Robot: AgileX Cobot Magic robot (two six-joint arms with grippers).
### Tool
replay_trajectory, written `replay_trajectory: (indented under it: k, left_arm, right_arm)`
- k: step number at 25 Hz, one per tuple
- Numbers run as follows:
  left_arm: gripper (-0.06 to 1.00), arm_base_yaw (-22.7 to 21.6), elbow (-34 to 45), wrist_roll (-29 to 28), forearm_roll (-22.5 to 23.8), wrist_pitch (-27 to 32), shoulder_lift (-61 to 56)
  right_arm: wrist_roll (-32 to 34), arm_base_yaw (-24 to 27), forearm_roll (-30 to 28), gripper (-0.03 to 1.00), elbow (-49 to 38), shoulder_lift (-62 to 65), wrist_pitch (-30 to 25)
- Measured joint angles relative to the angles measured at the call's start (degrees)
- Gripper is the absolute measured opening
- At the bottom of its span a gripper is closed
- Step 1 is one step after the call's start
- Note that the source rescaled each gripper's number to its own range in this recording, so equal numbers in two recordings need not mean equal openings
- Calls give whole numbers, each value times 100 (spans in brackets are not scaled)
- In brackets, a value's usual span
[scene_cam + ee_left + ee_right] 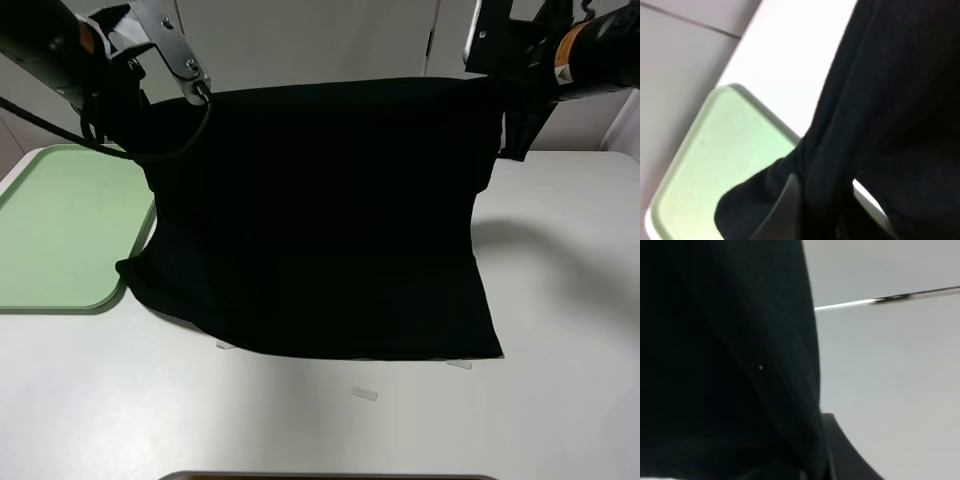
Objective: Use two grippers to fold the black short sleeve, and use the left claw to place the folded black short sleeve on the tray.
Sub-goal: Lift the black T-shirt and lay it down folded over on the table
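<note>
Nearest to me, a small pale tape strip [365, 394] is lying alone on the white desk [560, 330]. Just beyond it, two more tape strips [458, 364] are peeking out from under the hem of the black short sleeve [330, 220].

The shirt's lower edge is resting flat on the desk, and from there the fabric is rising away from me like a hanging sheet. Its lower left corner is reaching the rim of the light green tray [60, 230], which is sitting on the desk to the left. In the left wrist view I'm seeing black fabric overlapping that rim.

Farther back, the shirt's upper edge is hanging stretched in the air between the two arms. The left gripper [200, 90] is clamping tight on the upper left corner, with cloth bunching beside its grey finger [785, 210]. The right gripper [488, 70] is pinching the upper right corner just as tightly. A loose flap of black fabric is dangling below it, clear of the desk.
</note>
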State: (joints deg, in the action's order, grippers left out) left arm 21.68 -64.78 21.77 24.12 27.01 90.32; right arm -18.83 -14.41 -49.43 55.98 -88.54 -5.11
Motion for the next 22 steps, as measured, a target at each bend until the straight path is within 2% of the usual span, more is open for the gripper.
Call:
replay_trajectory:
  k: [5,12,17,22]
  left_arm:
    - [1,-211,0,52,53,-447,453]
    - [1,-233,0,215,222,-941,550]
    - [1,-233,0,425,193,-674,550]
    - [1,-223,0,1339,-252,82,550]
  right_arm:
    - [0,0,-5,0,225,-611,6]
    - [0,63,12,0,235,-872,-115]
    - [-4,63,534,0,141,-873,-352]
    - [-304,51,733,0,-229,-873,-411]
